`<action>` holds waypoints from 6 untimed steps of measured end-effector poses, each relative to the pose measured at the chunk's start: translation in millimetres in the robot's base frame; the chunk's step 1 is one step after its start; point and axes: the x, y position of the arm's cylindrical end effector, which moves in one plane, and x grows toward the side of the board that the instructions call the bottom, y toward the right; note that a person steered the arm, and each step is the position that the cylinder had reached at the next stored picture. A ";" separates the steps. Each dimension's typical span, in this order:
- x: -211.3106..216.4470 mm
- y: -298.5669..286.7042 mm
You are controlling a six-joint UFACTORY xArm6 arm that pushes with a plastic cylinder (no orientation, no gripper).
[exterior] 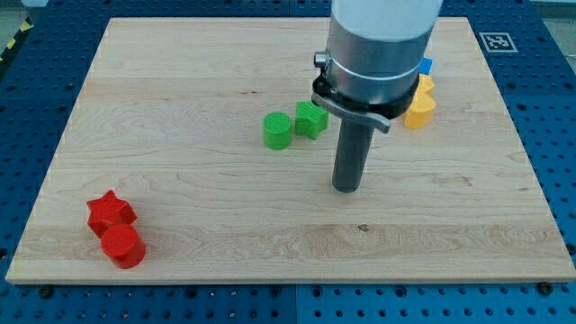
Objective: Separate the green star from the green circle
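Note:
The green circle [277,130] and the green star [310,119] lie side by side near the middle of the wooden board [207,198], the star just to the right of the circle and touching or nearly touching it. My tip [346,188] rests on the board below and to the right of the green star, apart from both green blocks. The arm's grey body rises above it and hides part of the board's top right.
A red star [110,212] and a red circle-like block [122,246] sit together at the bottom left. Yellow blocks [419,105] and a blue block [426,66] show at the upper right, partly hidden behind the arm.

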 end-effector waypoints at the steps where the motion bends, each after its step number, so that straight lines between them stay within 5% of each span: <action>1: -12.6 0.0; 4: -55.1 -0.2; 6: -81.7 -70.2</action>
